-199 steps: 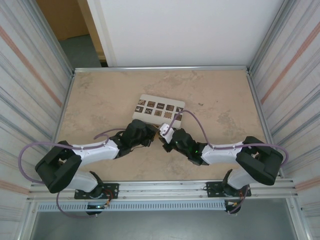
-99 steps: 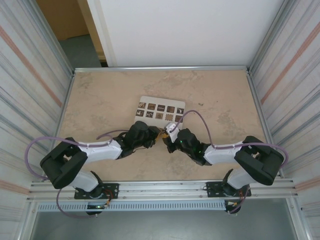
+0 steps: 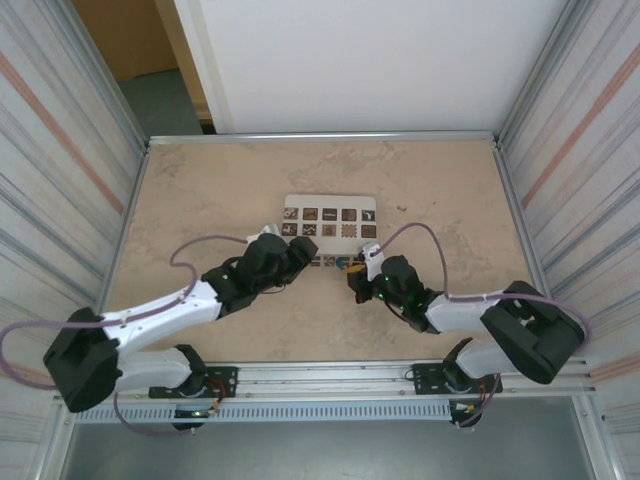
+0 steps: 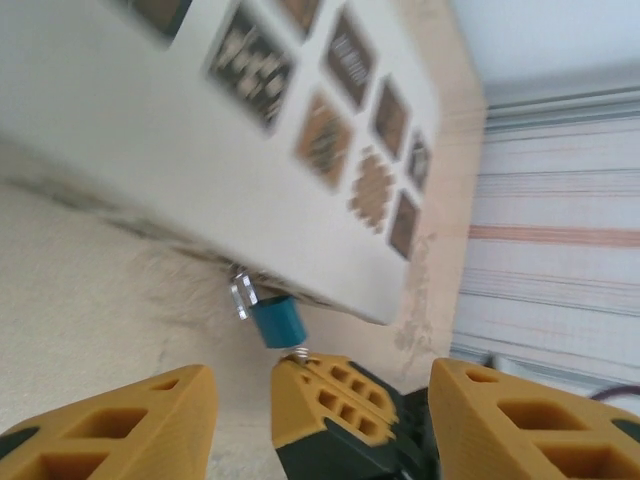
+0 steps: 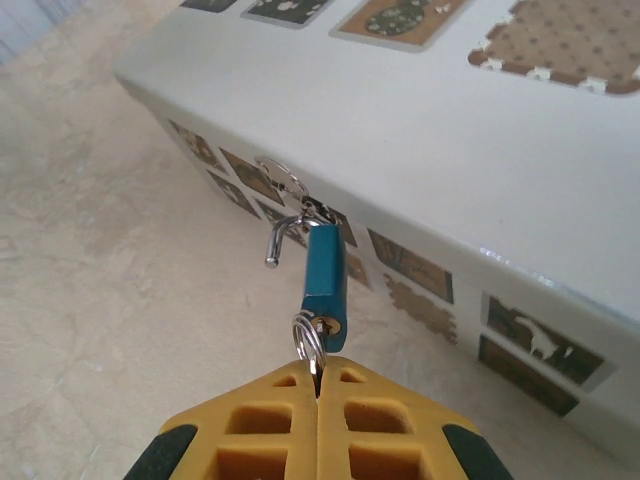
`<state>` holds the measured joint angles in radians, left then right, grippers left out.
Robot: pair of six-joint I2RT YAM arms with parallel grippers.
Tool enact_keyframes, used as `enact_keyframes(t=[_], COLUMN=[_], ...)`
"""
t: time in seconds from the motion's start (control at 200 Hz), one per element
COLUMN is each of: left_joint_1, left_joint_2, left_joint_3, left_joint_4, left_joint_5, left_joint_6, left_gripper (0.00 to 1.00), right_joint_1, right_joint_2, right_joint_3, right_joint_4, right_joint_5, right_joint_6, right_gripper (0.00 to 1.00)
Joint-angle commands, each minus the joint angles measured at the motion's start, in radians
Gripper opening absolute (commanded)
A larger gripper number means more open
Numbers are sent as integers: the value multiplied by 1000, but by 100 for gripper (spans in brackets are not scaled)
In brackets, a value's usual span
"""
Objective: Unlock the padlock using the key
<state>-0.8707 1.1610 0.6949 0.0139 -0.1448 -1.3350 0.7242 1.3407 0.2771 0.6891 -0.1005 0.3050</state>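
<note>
The small blue padlock (image 5: 325, 268) hangs from a hasp ring on the front of the pale box (image 5: 420, 130). Its metal shackle (image 5: 279, 236) is swung out, with the free end loose. My right gripper (image 5: 318, 372) is shut on the key, whose tip sits in the keyhole at the lock's bottom; the key ring (image 5: 304, 338) pokes out above the pads. In the left wrist view the padlock (image 4: 277, 320) hangs under the box edge, and my left gripper (image 4: 320, 375) stands wide open on either side of the right gripper's shut fingers (image 4: 335, 395), holding nothing.
The pale box (image 3: 330, 220) with brown squares lies mid-table, just beyond both grippers. My left gripper (image 3: 298, 250) and right gripper (image 3: 358, 272) are close together at its front side. Ribbed walls (image 3: 60, 150) close in both sides of the table.
The box has turned square to the table and shifted right and slightly back. My right gripper moved right with it. My left arm has stretched further out.
</note>
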Motion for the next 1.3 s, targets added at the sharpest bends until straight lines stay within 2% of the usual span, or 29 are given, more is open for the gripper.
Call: enact_keyframes(t=[0.0,0.125,0.23,0.551,0.772,0.852,1.057,1.298], left_joint_1=[-36,-71,-82,-82,-65,-12,210,394], left_joint_2=[-85,-124,-133,-142,-178,-196,-195,-56], left_joint_3=[73,105,110,109,80,52,-1,15], left_joint_4=[-184,-225,-229,-256,-286,-282,-236,-129], left_joint_5=[-188,-280,-299,-344,-400,-330,-1,350], left_joint_6=[209,298,336,379,439,442,451,521], left_gripper=[59,61,61,62,71,74,77,83], right_joint_1=[-68,-150,-189,-206,-219,-221,-235,-277], right_joint_2=[-70,-88,-75,-16,35,32,-24,-119], right_joint_3=[0,41,44,52,75,76,76,101], right_joint_4=[-112,-272,-310,-330,-340,-350,-418,-487], right_joint_5=[-134,-277,-339,-349,-360,-356,-323,-351], right_joint_6=[108,177,255,336,339,339,331,311], right_gripper=[0,0,0,0,0,7,25,46])
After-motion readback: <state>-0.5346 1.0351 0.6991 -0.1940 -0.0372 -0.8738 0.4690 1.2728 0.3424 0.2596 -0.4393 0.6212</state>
